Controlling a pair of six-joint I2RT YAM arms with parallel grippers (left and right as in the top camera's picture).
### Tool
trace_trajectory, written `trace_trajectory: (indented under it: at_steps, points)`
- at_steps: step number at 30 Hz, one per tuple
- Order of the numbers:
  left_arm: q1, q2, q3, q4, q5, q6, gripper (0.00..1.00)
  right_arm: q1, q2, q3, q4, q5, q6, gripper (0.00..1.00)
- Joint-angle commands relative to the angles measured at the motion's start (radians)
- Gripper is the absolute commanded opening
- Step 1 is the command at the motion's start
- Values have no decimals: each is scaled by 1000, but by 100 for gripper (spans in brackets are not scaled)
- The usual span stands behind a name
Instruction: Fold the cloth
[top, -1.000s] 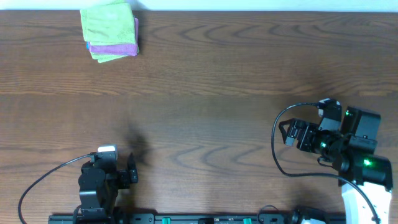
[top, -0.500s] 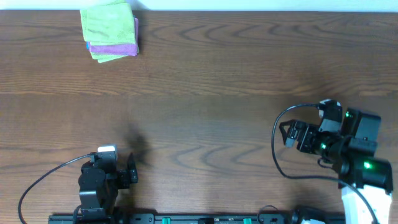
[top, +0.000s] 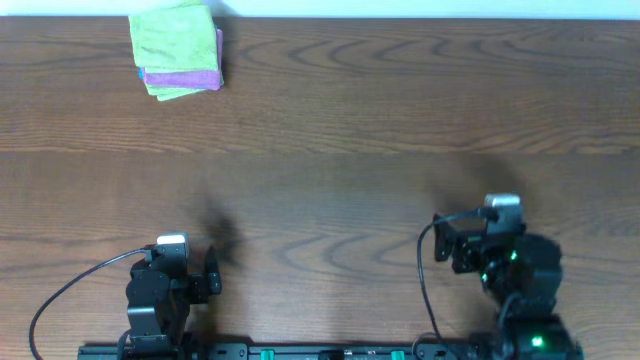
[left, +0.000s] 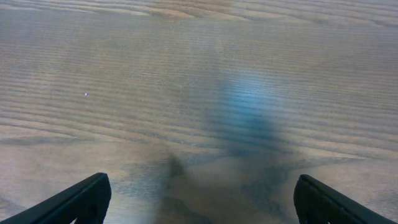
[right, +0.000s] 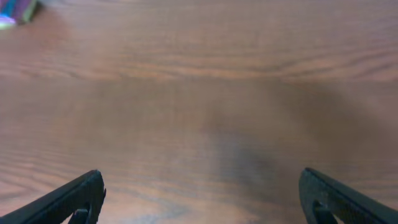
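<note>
The cloth (top: 172, 36) is lime green and lies folded on top of a small stack at the table's far left corner. A corner of that stack (right: 13, 10) shows blurred at the top left of the right wrist view. My left gripper (top: 176, 264) sits low at the front left edge, far from the cloth. It is open (left: 202, 200) over bare wood. My right gripper (top: 478, 240) sits at the front right, also open (right: 202, 198), with nothing between its fingers.
Under the green cloth lies a pink-magenta cloth (top: 192, 76), with another green layer (top: 168, 92) below it and a blue sliver (top: 140, 72) at the left. Black cables (top: 60, 295) loop beside both arm bases. The wooden table (top: 330, 130) ends at a white strip along the far edge.
My right arm has swung in from the right edge towards the front and now faces the far side. The left arm and the stack have not moved.
</note>
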Motion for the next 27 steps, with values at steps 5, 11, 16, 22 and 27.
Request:
trace_trajectory:
  at_steps: [5,11,16,22,27]
  points:
    - [4,-8,-10,-21,-11,-7,95,14,-206,-174,27,21,-45,99]
    - [4,-8,-10,-21,-11,-7,95,24,-251,-174,29,48,-95,99]
    - [4,-8,-10,-21,-11,-7,95,26,-298,-174,29,72,-95,99]
    - [4,-8,-10,-21,-11,-7,95,26,-390,-174,29,114,-98,99]
    - [4,-8,-10,-21,-11,-7,95,26,-416,-174,31,126,-97,99]
